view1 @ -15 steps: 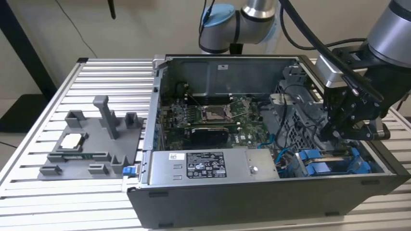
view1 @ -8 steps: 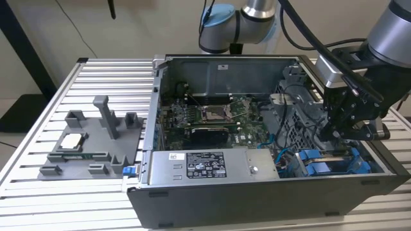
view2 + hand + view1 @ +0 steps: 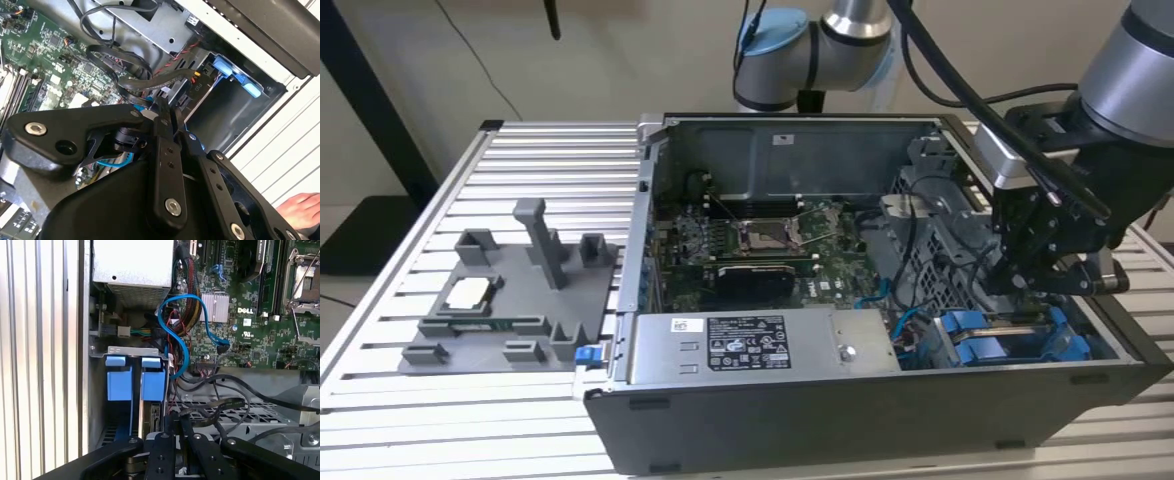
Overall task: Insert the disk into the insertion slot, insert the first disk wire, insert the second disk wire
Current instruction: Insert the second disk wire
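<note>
Hovering over drive cage (image 3: pixel 947 250) at exterior view's right, your gripper (image 3: pixel 1041 285) has fingers nearly closed, pinching black wire (image 3: pixel 150 82). Disk (image 3: pixel 152 385), blue carrier, sits in insertion slot (image 3: pixel 135 351), near case corner.

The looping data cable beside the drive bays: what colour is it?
Bright blue. The data cable shows best in the first wrist view, curving over the motherboard.
</note>
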Robot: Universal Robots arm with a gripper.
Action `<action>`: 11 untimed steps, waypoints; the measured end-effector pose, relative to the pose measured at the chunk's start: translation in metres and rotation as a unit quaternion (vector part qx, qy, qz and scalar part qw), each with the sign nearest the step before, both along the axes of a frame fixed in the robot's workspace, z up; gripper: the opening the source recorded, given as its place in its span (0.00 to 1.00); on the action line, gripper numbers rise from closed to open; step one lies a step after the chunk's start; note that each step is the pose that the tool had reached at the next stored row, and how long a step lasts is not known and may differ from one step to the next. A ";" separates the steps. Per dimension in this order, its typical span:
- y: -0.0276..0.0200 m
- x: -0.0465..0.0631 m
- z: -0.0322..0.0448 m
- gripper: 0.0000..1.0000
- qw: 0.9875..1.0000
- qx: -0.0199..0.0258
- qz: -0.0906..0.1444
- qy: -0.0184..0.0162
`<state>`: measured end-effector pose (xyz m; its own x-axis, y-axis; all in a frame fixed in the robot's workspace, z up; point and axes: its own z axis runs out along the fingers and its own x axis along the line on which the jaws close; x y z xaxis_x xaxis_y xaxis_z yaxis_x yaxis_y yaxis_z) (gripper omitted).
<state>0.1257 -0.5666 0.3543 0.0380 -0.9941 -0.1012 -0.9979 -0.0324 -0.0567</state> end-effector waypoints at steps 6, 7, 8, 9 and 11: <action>0.0000 0.000 -0.0005 0.16 1.000 0.000 0.000 0.000; 0.0000 0.000 -0.0009 0.16 1.000 0.000 0.000 0.000; 0.0000 0.001 -0.0015 0.16 1.000 0.000 0.000 0.000; 0.0000 0.001 -0.0020 0.16 1.000 0.000 0.000 0.000; 0.0000 0.002 -0.0031 0.16 1.000 0.000 0.000 0.000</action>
